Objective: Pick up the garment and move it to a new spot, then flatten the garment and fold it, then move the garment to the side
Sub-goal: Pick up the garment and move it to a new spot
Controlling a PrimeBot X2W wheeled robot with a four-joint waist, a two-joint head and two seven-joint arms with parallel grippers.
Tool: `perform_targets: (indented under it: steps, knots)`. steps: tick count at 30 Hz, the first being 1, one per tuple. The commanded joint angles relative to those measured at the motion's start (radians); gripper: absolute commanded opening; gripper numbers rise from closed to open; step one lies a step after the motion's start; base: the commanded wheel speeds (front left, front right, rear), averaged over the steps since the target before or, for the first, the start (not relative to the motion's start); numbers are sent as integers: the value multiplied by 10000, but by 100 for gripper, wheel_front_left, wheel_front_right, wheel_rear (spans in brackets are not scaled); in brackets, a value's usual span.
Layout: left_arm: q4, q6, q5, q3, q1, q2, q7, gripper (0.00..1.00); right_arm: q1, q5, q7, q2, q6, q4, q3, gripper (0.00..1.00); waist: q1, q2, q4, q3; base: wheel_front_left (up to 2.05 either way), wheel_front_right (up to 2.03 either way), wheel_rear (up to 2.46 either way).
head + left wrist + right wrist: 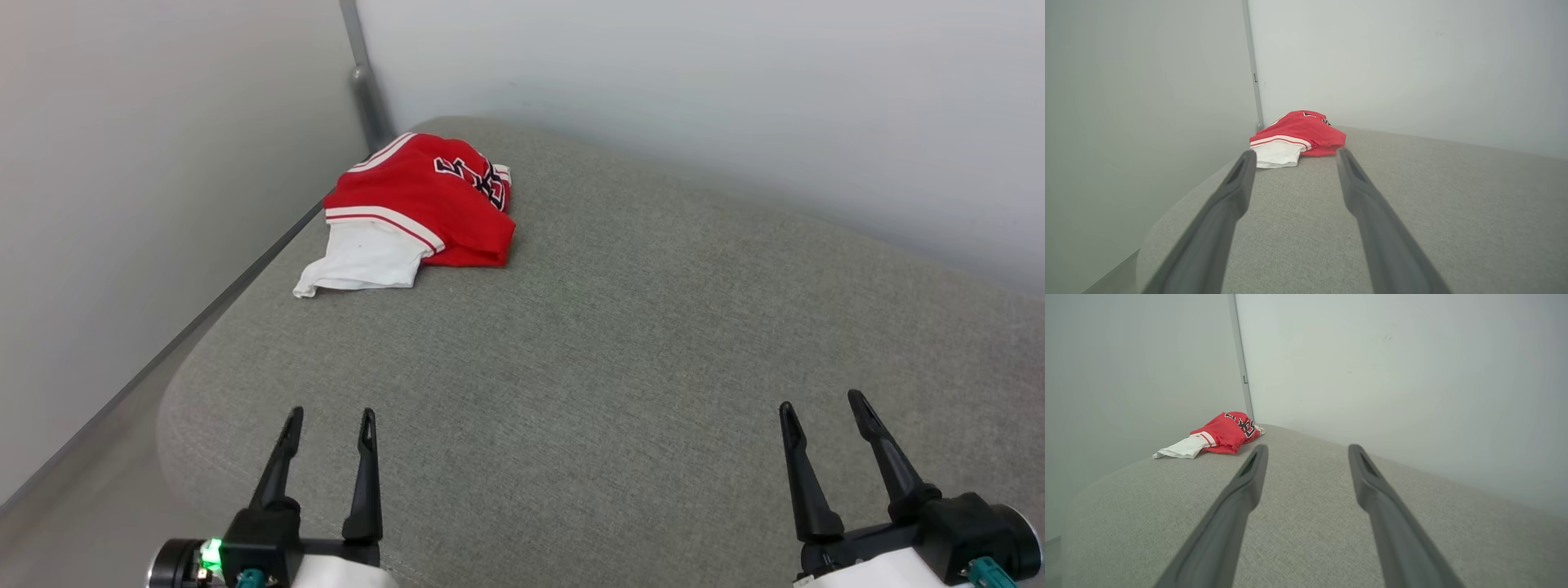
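Head camera looks down from above; both wrist cameras face the distant garment (pixel 408 204).

Open cushion (pixel 620 359) up to the garment (pixel 420 200), walls (pixel 694 82) just behind

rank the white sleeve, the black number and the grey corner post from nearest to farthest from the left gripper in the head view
1. white sleeve: front edge of the shirt, up the cushion from the left gripper.
2. black number: on the red part behind the sleeve, further right.
3. grey post: in the wall corner, behind the shirt.
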Motion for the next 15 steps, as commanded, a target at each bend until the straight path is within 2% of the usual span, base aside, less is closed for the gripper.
perform_targets:
  steps: [1,4,9,15]
  knots:
    - [-101,-26,8,114,-297,-4,-28,100,-88,-142,-23,1,-3,-75,7,100,0,0,-137,212,0,0,0]
    - [317,-148,-40,385,-711,36,-28,100,-272,-367,-23,-1,-5,-195,-47,100,0,0,-372,675,0,0,0]
    - [1270,-644,-462,970,-2429,274,-28,100,-613,-964,-23,-2,-5,-420,-230,100,0,0,-815,1797,0,0,0]
    - [2895,-1283,-996,1372,-5339,1377,262,100,-1199,-1569,-23,-4,-5,-801,-535,100,0,0,-1465,3263,0,0,0]
